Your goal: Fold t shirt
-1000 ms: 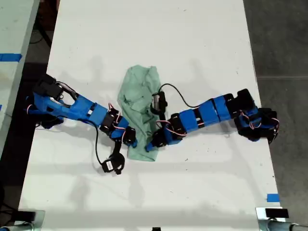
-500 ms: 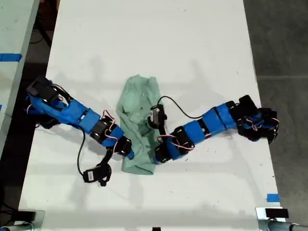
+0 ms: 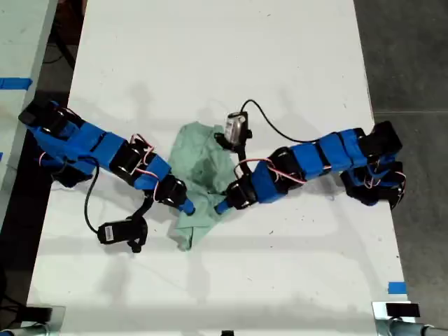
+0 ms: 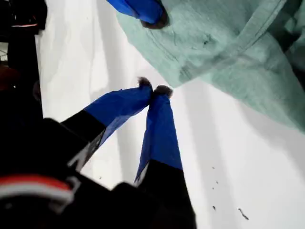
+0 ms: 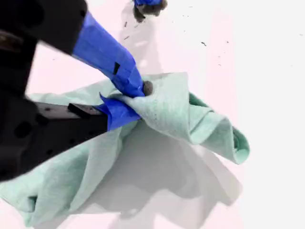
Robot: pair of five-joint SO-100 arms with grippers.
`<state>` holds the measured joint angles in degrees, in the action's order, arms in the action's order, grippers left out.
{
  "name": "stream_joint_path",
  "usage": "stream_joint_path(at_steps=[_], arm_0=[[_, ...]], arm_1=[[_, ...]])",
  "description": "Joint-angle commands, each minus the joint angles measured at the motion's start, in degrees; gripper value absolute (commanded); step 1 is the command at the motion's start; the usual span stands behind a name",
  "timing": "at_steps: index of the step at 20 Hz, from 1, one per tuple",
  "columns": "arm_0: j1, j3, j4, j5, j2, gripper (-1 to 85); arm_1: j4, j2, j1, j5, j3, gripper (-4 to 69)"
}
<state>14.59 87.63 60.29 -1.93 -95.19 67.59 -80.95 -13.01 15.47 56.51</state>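
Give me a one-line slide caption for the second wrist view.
My second claw pinches an edge of the crumpled mint t shirt, lifting it off the white table.

Lighting: bright, even, overhead. Soft doubled arm shadows on the white table (image 3: 210, 63). Wrist views slightly blurred, near parts dark.

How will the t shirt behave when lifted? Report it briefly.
Likely floppy: the t shirt drapes and bunches around my second claw, which is shut on a fold. Probably light, since one small pinch gathers it. Probably not slippery, as the wrinkled cloth looks matte, though loose ends may trail.
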Motion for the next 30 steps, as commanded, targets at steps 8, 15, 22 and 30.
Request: stream_joint_path(at_steps=[8, 15, 22, 30], arm_0=[[-28.1, 0.4, 13.1, 11.6, -17.6, 0.8], [-47.5, -1.1, 15.0, 20.7, 5.8, 31.4], [-43.6, -11.8, 30.4, 21.3, 13.4, 34.9], [-42.8, -2.5, 30.8, 14.3, -37.1, 32.9]], arm_1=[[0.9, -7.6, 7.3, 4.0, 1.1, 1.9], [-1.5, -5.9, 6.2, 3.3, 3.4, 1.8], [0.4, -6.9, 7.2, 2.2, 7.7, 1.8], [3.6, -28.0, 12.9, -0.2, 23.6, 1.8]])
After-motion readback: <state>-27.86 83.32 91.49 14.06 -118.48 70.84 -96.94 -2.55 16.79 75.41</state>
